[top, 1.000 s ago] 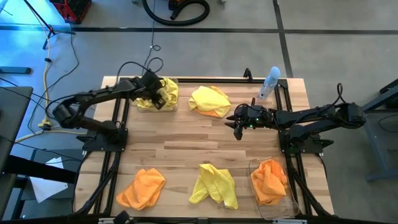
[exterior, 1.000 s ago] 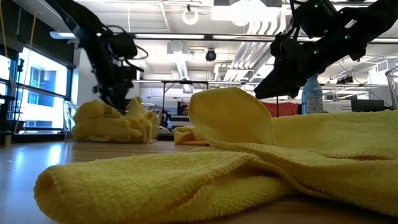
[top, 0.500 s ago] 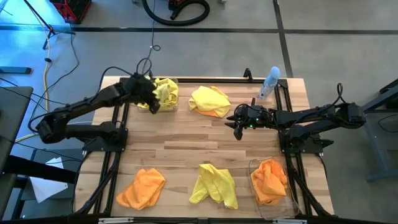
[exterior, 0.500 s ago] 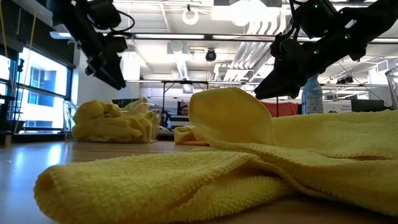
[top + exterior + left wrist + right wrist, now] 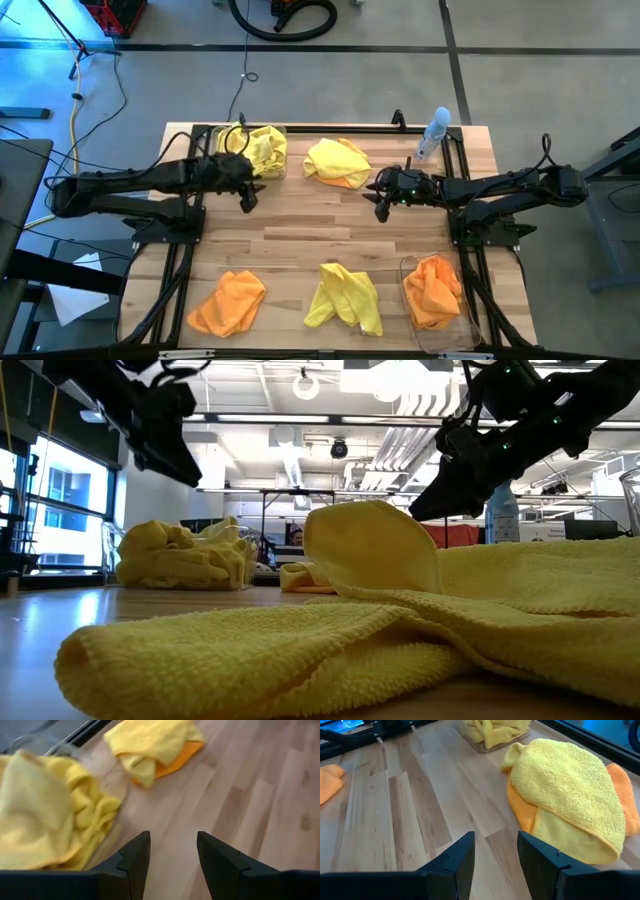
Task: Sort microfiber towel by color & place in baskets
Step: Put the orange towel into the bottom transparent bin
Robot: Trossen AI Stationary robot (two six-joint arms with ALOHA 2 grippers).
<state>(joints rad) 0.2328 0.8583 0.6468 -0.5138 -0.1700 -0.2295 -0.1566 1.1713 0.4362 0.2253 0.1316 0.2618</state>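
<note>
while my left hand hovers empty just beside the far-left clear basket of yellow towels, fingers apart, my right hand hangs open near the yellow-over-orange towel pile. on the near worktop i see an orange towel, a yellow towel, and an orange towel in the right basket.

On the worktop, one basket sits upper left holding a towel; the other basket is lower right. Loose towels lie upper centre, lower left and lower centre.
</note>
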